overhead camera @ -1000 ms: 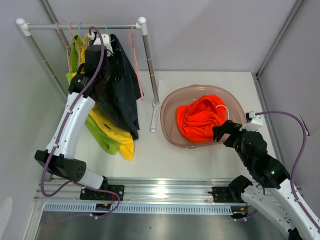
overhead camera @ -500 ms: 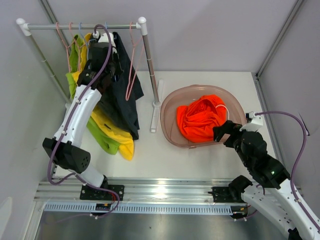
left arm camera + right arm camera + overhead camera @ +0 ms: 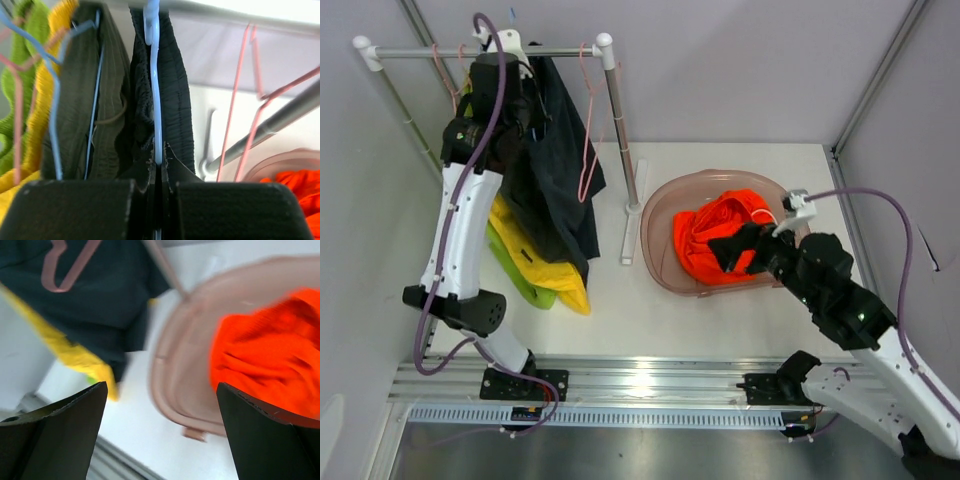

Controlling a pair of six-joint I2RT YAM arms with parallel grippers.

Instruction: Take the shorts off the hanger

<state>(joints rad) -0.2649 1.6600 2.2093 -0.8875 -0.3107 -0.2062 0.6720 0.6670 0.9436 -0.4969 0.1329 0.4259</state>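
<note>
The black shorts (image 3: 558,165) hang from a blue hanger (image 3: 154,85) on the rail (image 3: 430,52), with the dark olive-grey shorts (image 3: 80,105), yellow shorts (image 3: 535,258) and lime green shorts (image 3: 512,272) to their left. My left gripper (image 3: 510,55) is up at the rail, shut on the blue hanger's wire (image 3: 158,157) just below its hook. The orange shorts (image 3: 725,232) lie in the pink basin (image 3: 660,225). My right gripper (image 3: 732,247) hovers open over the basin's near-left side, nothing between its fingers (image 3: 60,437).
An empty pink hanger (image 3: 588,120) dangles on the rail beside the black shorts, close to the rack's right post (image 3: 620,140). The rack's foot (image 3: 630,215) stands between the shorts and the basin. Grey walls close in left, back and right.
My left gripper rose to the rail and shut on the blue hanger. My right arm swung left and forward over the basin, still open.
</note>
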